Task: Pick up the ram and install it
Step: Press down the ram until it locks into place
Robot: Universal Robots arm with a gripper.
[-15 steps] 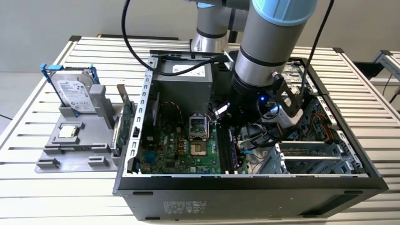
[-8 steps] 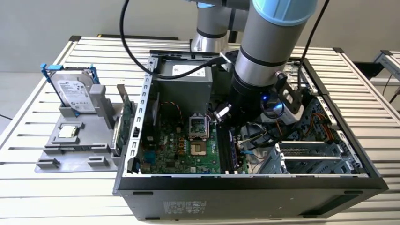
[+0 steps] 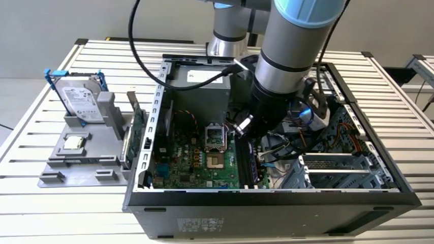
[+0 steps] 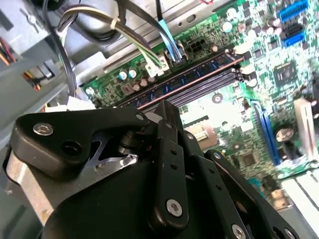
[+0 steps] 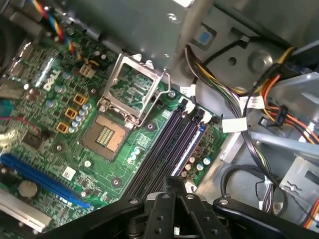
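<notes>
Judging the memory stick light, stiff and fragile, we favour pinching its flat faces; the gripper (image 3: pixel 245 127) above the slots (image 3: pixel 247 165) grips nothing.

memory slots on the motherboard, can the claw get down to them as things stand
Probably yes. In the first wrist view the claw hangs right above the memory slots with nothing between them; the cable bundle lies off to the side, by the case wall.
</notes>
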